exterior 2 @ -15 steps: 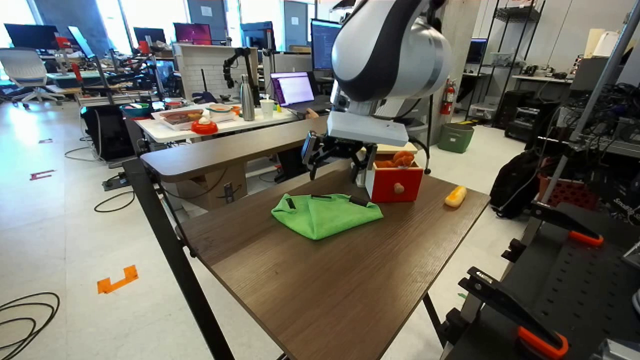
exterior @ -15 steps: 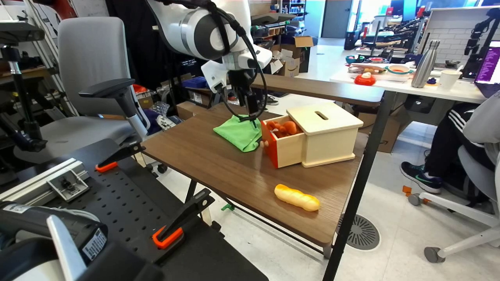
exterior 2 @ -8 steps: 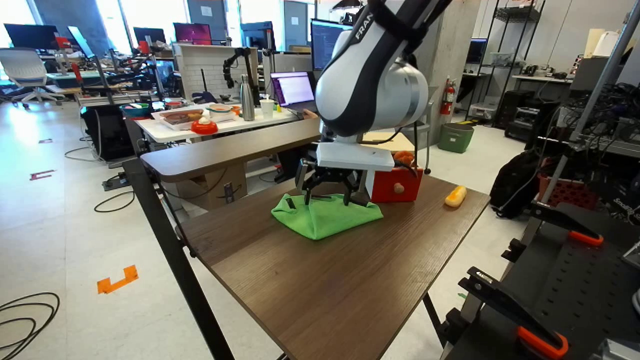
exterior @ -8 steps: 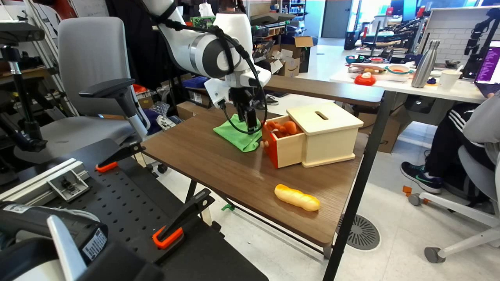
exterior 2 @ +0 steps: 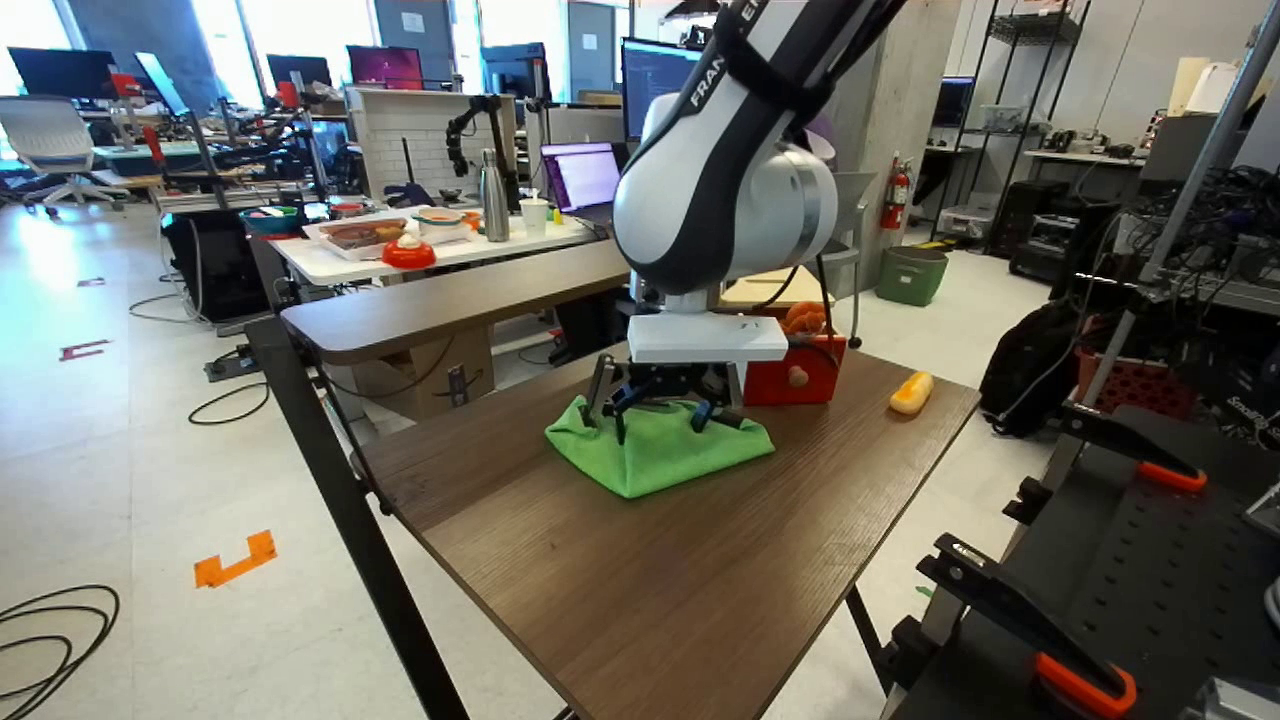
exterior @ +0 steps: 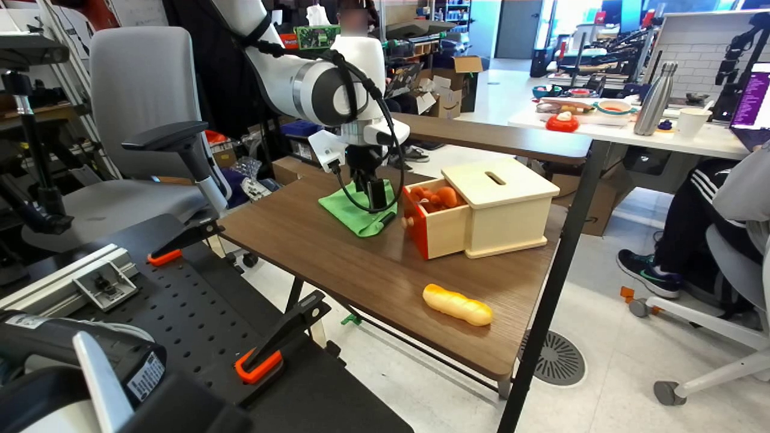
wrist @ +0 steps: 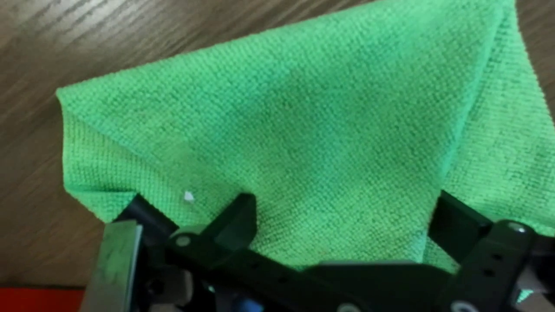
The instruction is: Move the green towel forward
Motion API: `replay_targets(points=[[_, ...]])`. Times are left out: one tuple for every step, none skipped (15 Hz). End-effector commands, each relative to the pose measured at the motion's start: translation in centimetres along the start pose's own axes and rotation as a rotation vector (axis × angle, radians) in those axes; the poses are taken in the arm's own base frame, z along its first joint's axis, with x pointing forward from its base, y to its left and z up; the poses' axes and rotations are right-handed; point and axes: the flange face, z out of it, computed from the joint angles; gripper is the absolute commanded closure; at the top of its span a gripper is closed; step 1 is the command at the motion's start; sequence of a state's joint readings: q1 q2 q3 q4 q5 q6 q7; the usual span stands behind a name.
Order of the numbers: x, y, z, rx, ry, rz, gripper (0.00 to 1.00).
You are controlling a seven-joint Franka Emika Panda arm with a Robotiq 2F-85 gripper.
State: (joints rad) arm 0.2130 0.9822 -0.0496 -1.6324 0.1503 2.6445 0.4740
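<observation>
"Well, where did we have the towel (exterior 2: pixel 650 464)?"

"Inside the edges of the bench (exterior 2: pixel 700 590), well apart from the corner nearest the bread (exterior: pixel 457 305), beneath our gripper (exterior 2: pixel 659 430), its jaws parted. We likely needed light, even pressure to slide it."

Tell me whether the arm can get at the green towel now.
Likely yes: the gripper stands open right at the green towel, with nothing visible blocking the fabric between its fingers.

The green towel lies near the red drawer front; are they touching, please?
Apart: the wrist view shows a strip of brown tabletop between the green towel and the red drawer front.
</observation>
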Motion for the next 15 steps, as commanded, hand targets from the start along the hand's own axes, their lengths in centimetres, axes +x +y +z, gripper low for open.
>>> replay_targets(points=[[-2.4,-0.2,2.0,-0.074,-0.070,-0.005,0.00],[-3.0,-0.3,2.4,-0.086,-0.084,-0.009,0.00],[-3.8,-0.2,2.9,-0.099,-0.100,-0.014,0.00],[-4.5,-0.2,3.3,-0.113,-0.116,-0.019,0.00],[-5.2,-0.1,3.7,-0.126,-0.127,-0.025,0.00],[-5.6,-0.1,3.7,-0.132,-0.126,-0.030,0.00],[-6.2,0.0,3.7,-0.144,-0.130,-0.035,0.00],[-6.7,0.1,3.8,-0.152,-0.130,-0.040,0.00],[-7.4,0.2,3.9,-0.160,-0.137,-0.044,0.00],[-8.1,0.4,4.0,-0.168,-0.141,-0.051,0.00],[-8.9,0.5,4.1,-0.175,-0.143,-0.058,0.00],[-9.6,0.6,4.1,-0.180,-0.150,-0.065,0.00],[-10.4,0.6,4.2,-0.188,-0.157,-0.071,0.00],[-11.2,0.7,4.3,-0.193,-0.167,-0.081,0.00],[-12.1,0.7,4.4,-0.197,-0.178,-0.095,0.00]])
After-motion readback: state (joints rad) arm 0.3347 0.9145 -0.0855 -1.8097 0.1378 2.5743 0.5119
